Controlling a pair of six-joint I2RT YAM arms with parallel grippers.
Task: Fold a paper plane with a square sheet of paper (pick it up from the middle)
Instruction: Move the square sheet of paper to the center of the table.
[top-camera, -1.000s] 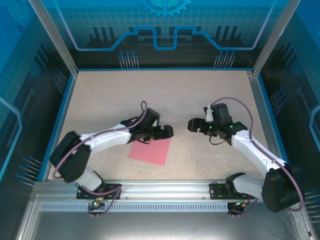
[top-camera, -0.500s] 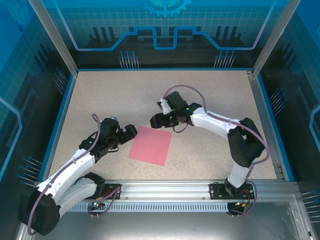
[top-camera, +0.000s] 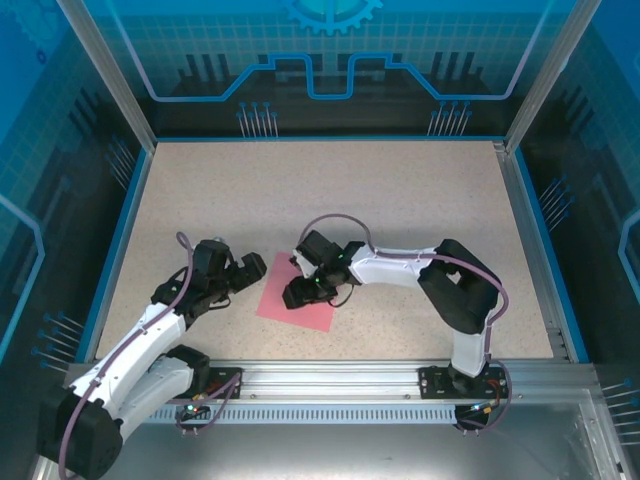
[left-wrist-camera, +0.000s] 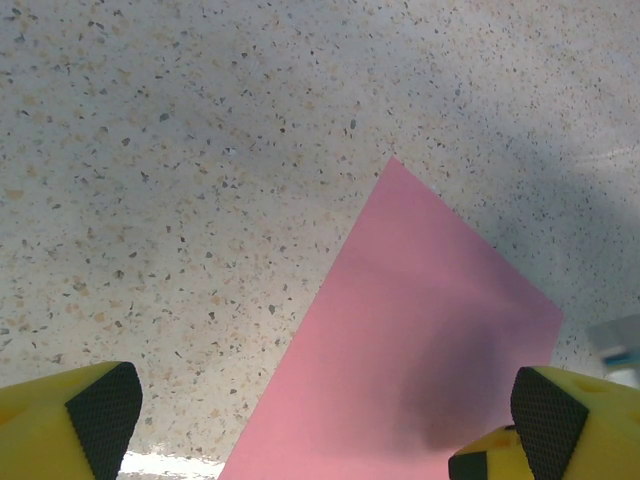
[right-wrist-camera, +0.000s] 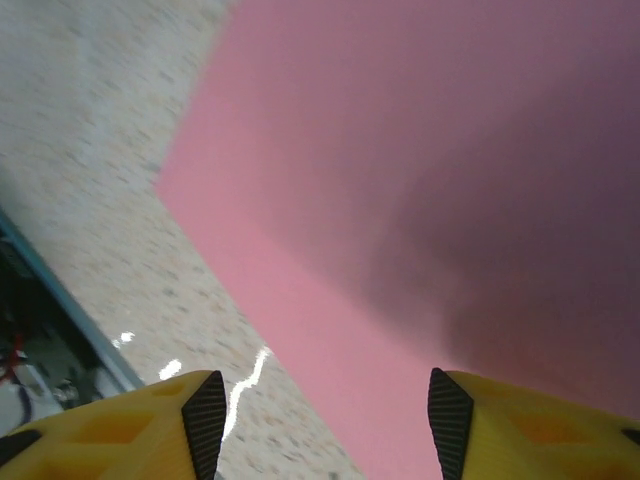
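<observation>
Top view: the pink sheet of paper (top-camera: 322, 308) is seen lying flat and unfolded on the speckled table (top-camera: 400, 200), near the front edge, turned a little so its sides are skewed to the table's. The right gripper (top-camera: 297, 293) is placed over the sheet's left-middle part, pointed down at it. The left gripper (top-camera: 250, 270) is held just beside the sheet's left edge, off the paper. Left wrist view: the left gripper (left-wrist-camera: 320, 415) is spread wide and nothing is held. The sheet (left-wrist-camera: 420, 340) is seen ahead and to the right, with one edge running in between the fingers (left-wrist-camera: 100, 410). Right wrist view: the right gripper (right-wrist-camera: 325, 420) is partly open and nothing is pinched. The sheet (right-wrist-camera: 400, 150) lies flat directly below and ahead, close under the tips; contact cannot be told. No long axis is offered, the sheet being square. The right arm is judged nearer the middle, so a straight-down pinch there is called for.
</observation>
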